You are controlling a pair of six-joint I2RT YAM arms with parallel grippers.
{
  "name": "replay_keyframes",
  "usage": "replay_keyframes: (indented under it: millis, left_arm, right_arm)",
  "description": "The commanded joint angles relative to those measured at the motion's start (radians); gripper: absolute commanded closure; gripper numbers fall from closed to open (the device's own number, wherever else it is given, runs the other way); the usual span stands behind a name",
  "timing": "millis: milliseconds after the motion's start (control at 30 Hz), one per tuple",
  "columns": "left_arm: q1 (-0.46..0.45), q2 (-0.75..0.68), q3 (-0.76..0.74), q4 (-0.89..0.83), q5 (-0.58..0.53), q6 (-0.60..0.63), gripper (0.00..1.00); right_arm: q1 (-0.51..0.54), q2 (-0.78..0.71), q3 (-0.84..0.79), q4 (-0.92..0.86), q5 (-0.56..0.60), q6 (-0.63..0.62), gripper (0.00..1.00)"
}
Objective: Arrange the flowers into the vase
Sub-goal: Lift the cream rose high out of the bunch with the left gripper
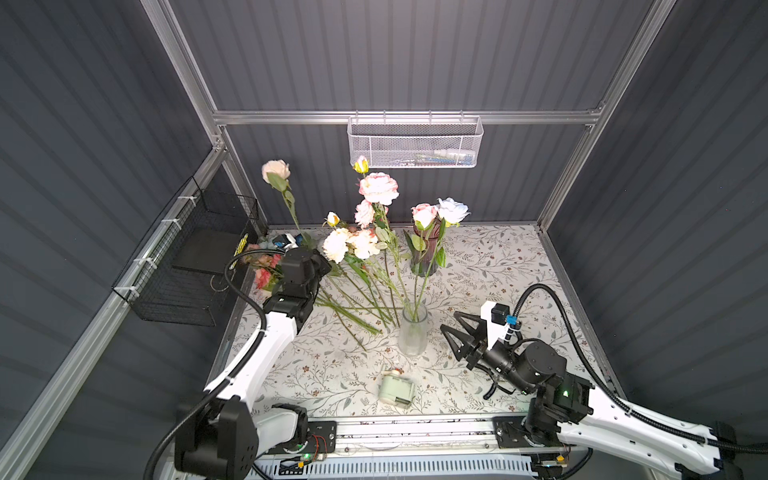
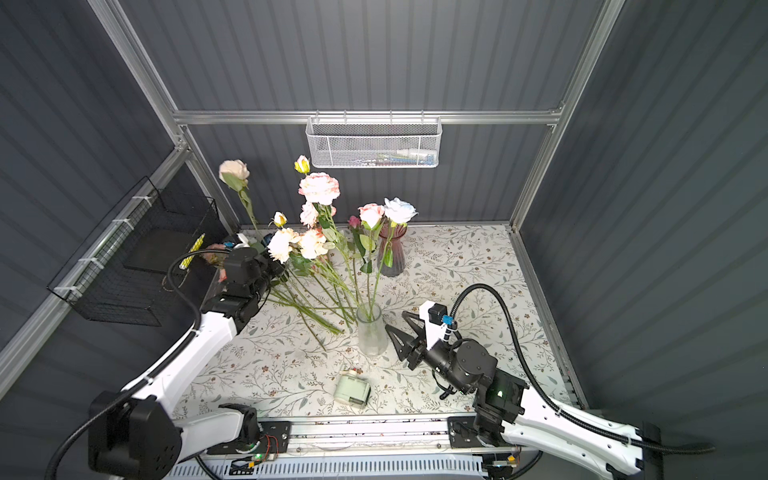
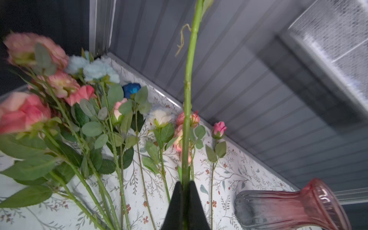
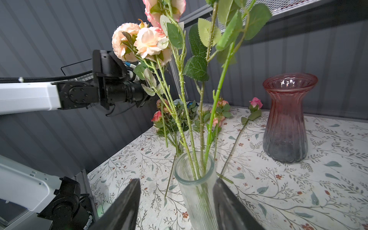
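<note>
My left gripper [image 3: 185, 185] is shut on the green stem [image 3: 188, 95] of a peach rose [image 1: 276, 169], held upright over the table's back left. Beneath it, several flowers [image 3: 83, 123] lie on the table, a deep blue rose [image 3: 131, 89] among them. The clear glass vase [image 1: 413, 332] stands mid-table and holds several stems, with pink and peach blooms [image 1: 378, 188] and a pale blue rose [image 1: 453, 210]. My right gripper [image 1: 449, 320] is open just right of this vase [image 4: 196, 189], its fingers empty. The left gripper's fingers are hidden in both top views.
A pink-and-grey glass vase [image 1: 426, 253] stands empty behind the clear one. A small mint-green object [image 1: 397, 390] lies near the front edge. A black wire basket [image 1: 187, 257] hangs on the left wall. A white mesh basket [image 1: 415, 143] hangs on the back rail.
</note>
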Motion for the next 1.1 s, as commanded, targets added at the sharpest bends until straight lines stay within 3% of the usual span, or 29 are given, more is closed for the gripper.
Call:
replay_keyframes:
  millis: [0, 333, 467, 800, 1067]
  left_arm:
    - [-0.004, -0.132, -0.008, -0.066, -0.055, 0.046, 1.0]
    - [-0.004, -0.434, 0.09, -0.226, 0.023, 0.093, 1.0]
    - [-0.004, -0.514, 0.171, -0.255, 0.13, 0.124, 1.0]
    - [0.004, -0.468, 0.307, -0.109, 0.538, 0.048, 1.0]
    - [0.011, -0.396, 0.316, 0.029, 0.65, -0.031, 1.0]
  right_arm:
    - [0.004, 0.003, 0.025, 0.0, 0.004, -0.012, 0.39]
    - [0.004, 0.019, 0.062, -0.015, -0.001, -0.032, 0.39]
    - [0.004, 0.011, 0.075, -0.027, 0.014, -0.051, 0.39]
    - [0.004, 0.005, 0.12, -0.049, 0.042, -0.098, 0.39]
    - [0.003, 0.003, 0.13, -0.044, 0.052, -0.106, 0.39]
